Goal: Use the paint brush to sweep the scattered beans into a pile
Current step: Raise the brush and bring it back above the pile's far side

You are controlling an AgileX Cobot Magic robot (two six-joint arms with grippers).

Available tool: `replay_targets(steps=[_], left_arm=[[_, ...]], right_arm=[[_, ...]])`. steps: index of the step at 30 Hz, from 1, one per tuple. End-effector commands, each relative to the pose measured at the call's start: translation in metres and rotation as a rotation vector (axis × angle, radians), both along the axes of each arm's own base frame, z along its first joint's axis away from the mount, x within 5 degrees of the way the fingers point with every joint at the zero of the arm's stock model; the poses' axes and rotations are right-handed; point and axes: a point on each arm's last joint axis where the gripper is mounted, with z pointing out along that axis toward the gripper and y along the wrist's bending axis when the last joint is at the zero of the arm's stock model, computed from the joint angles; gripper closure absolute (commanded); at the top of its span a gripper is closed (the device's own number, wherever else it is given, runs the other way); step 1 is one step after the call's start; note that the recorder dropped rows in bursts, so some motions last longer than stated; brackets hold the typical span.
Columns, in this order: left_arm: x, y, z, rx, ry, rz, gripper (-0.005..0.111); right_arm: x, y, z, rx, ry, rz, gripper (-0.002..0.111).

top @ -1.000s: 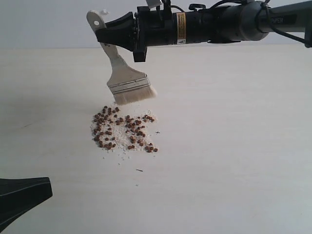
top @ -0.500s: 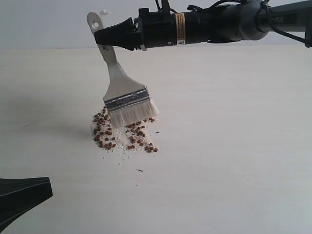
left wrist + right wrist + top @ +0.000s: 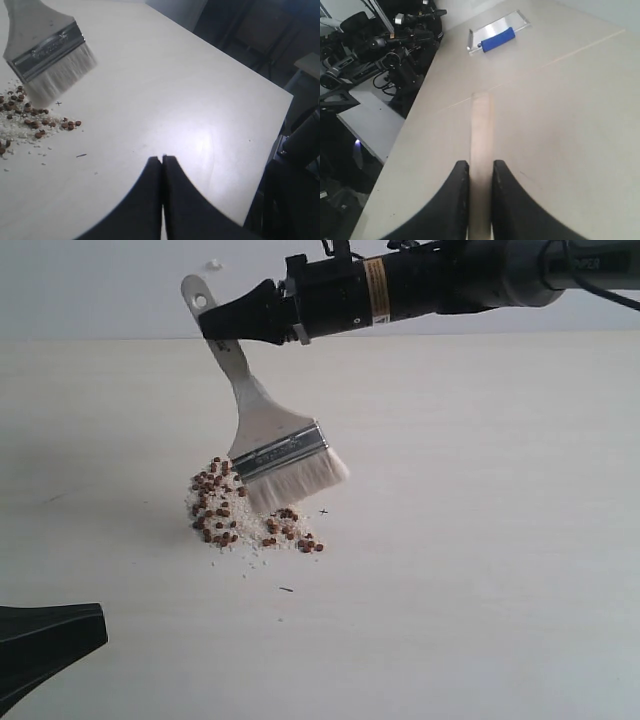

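Your paint brush [image 3: 268, 435] is light, its wooden handle stiff and its bristles soft enough to splay, so hold high on the handle, where the right gripper [image 3: 215, 322] clamps it narrowly; the left gripper [image 3: 162, 161] rests shut and empty at 7 o'clock. Since a second ago the bristles have dropped to the pile [image 3: 225, 512] at its 1 o'clock edge, swinging toward 3 o'clock

Bristles of the paint brush [image 3: 285, 452] cover the upper right of the pile [image 3: 215, 512]; lower left, the left gripper [image 3: 98, 626] runs off the frame edge.
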Motion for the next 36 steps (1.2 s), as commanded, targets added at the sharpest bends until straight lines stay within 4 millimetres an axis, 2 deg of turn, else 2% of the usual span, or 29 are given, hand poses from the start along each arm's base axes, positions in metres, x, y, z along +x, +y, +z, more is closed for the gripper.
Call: replay_targets(steps=[1, 5, 8, 12, 15, 19, 22, 27, 31, 36], left_arm=[[-0.001, 0.0, 0.0, -0.007, -0.008, -0.003, 0.107], [-0.001, 0.0, 0.0, -0.008, -0.005, -0.002, 0.107], [-0.001, 0.0, 0.0, -0.008, -0.005, -0.002, 0.107], [-0.001, 0.0, 0.0, -0.008, -0.005, -0.002, 0.107], [-0.001, 0.0, 0.0, -0.008, -0.005, -0.002, 0.107], [-0.001, 0.0, 0.0, -0.007, -0.008, -0.003, 0.107], [-0.001, 0.0, 0.0, -0.007, -0.006, -0.002, 0.107], [-0.001, 0.0, 0.0, -0.007, -0.006, -0.002, 0.107], [-0.001, 0.0, 0.0, -0.007, -0.006, -0.002, 0.107], [-0.001, 0.0, 0.0, -0.007, -0.006, -0.002, 0.107]], right_arm=[[-0.002, -0.029, 0.025, 0.091, -0.143, -0.077, 0.108], [-0.007, -0.049, 0.031, 0.129, -0.226, -0.145, 0.108], [-0.006, -0.054, 0.026, 0.169, -0.269, -0.196, 0.108], [-0.008, -0.058, 0.014, 0.2, -0.409, -0.273, 0.108], [-0.005, -0.07, 0.007, 0.209, -0.451, -0.352, 0.108], [0.005, -0.088, -0.003, 0.23, -0.44, -0.468, 0.108], [0.015, -0.096, -0.019, 0.24, -0.397, -0.538, 0.108], [0.031, -0.103, -0.046, 0.283, -0.33, -0.682, 0.108], [0.046, -0.098, -0.058, 0.276, -0.36, -0.647, 0.108], [0.06, -0.09, -0.057, 0.285, -0.361, -0.566, 0.108]])
